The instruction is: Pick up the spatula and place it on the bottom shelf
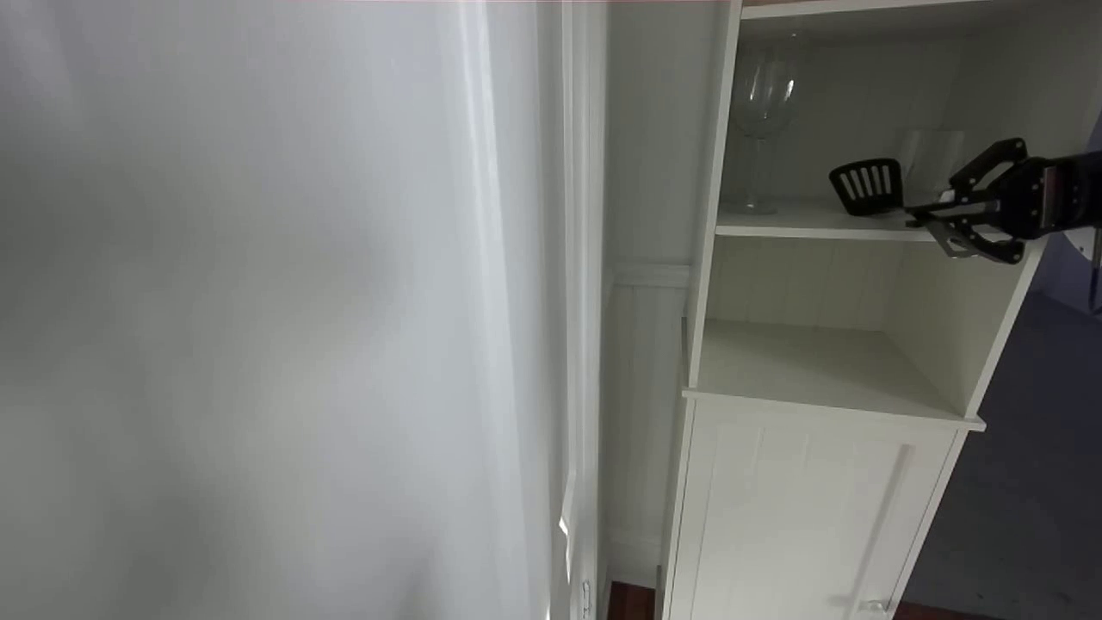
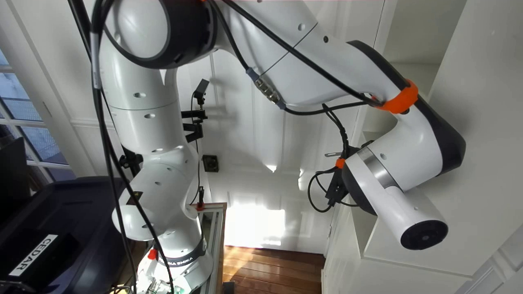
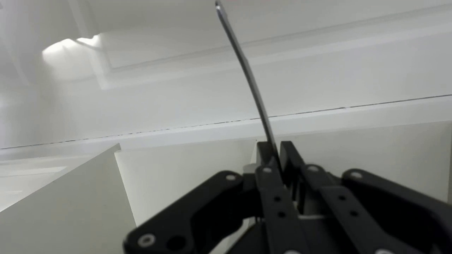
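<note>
One spatula (image 1: 869, 189), handle clamped in the gripper (image 3: 276, 150), has its head by the higher shelf board (image 1: 809, 232), contact unclear. Lowering straight to the bottom shelf (image 1: 801, 357) could snag the head and twist the handle; swinging sideways could topple the wine glass (image 1: 764, 99).

There is one spatula (image 1: 867, 187), one wine glass (image 1: 764, 105), one white cabinet (image 1: 801, 508), one robot arm (image 2: 351, 65), and maybe one more clear glass (image 1: 938, 155).

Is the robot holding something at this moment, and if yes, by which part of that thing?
Yes, the spatula, by its thin grey handle, which is pinched between the fingers.
</note>
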Controlling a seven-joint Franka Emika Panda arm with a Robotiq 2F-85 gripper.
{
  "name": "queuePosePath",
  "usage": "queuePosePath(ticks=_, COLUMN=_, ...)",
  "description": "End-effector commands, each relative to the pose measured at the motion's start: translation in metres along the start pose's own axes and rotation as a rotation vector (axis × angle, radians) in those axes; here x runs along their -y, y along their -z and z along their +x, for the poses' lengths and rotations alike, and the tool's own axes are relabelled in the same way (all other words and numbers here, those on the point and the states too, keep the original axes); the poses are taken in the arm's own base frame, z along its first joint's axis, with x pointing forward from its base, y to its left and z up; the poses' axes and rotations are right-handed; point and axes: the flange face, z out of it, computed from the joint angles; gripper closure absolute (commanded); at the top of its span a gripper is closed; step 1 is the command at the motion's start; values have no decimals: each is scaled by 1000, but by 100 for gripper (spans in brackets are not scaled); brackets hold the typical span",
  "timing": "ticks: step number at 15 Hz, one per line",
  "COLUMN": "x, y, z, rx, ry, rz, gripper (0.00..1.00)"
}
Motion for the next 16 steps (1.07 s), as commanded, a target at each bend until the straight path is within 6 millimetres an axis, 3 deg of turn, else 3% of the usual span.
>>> queuePosePath(ticks=1, x=-9, y=9, z=-3, rx=81, ry=38, rz=-13, gripper=97)
queuePosePath(ticks=8, x=-13, y=21, z=-18, rx=174, ry=199, rz=-25, gripper=97)
queuePosePath(ticks=16, x=-5, y=20, z=-32, rx=297, ry=335, rz=62, gripper=97)
